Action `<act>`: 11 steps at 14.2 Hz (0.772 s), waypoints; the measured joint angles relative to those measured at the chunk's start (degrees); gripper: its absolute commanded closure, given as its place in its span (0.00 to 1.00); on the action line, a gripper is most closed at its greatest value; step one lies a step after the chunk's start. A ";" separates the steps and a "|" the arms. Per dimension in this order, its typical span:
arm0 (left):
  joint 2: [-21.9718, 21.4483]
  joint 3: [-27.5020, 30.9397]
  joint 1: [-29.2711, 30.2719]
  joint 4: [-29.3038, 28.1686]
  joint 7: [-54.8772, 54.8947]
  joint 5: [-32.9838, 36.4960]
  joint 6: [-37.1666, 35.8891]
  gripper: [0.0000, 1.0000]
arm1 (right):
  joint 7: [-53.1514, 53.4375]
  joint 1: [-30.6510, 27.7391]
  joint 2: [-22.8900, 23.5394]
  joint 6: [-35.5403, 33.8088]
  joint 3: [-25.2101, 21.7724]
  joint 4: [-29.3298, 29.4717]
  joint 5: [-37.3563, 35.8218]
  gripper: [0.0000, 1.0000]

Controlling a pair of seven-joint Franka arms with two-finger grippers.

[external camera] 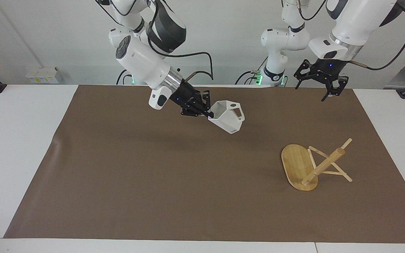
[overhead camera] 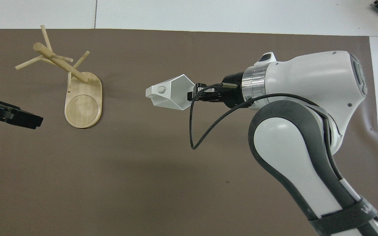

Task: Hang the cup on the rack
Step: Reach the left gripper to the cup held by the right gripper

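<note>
Right gripper (external camera: 207,113) clenched on rim of cup (external camera: 227,116), up in air over mat (external camera: 153,175) middle. Left gripper (external camera: 319,88) spread wide, nothing in it, over mat's left end. Rack (external camera: 308,167) upright twd left arm's end.

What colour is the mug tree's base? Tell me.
Light bamboo tan, on the mug tree; the overhead view shows it best.

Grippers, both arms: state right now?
Left gripper: open, empty, up over the mat's left end.
Right gripper: shut on the cup, in the air.
</note>
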 measured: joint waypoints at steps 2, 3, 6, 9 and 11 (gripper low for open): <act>-0.01 0.34 0.05 -0.34 3.37 -3.01 1.40 0.00 | 0.00 0.85 0.70 0.93 0.02 1.01 0.00 1.00; -0.02 0.53 0.10 -0.42 3.94 -4.30 1.86 0.00 | 0.00 0.92 0.91 0.93 0.02 1.27 0.00 1.00; -0.34 1.33 1.44 -2.49 10.43 -11.39 3.94 0.00 | 0.00 0.91 1.24 0.93 -0.03 1.55 0.00 1.00; -0.42 1.54 2.52 -5.26 19.60 -15.36 5.07 0.00 | 0.00 0.90 1.28 0.93 -0.04 1.70 0.00 1.00; -0.14 1.40 2.49 -6.27 27.50 -18.90 7.07 0.00 | 0.00 0.90 1.29 0.93 -0.05 1.74 0.00 1.00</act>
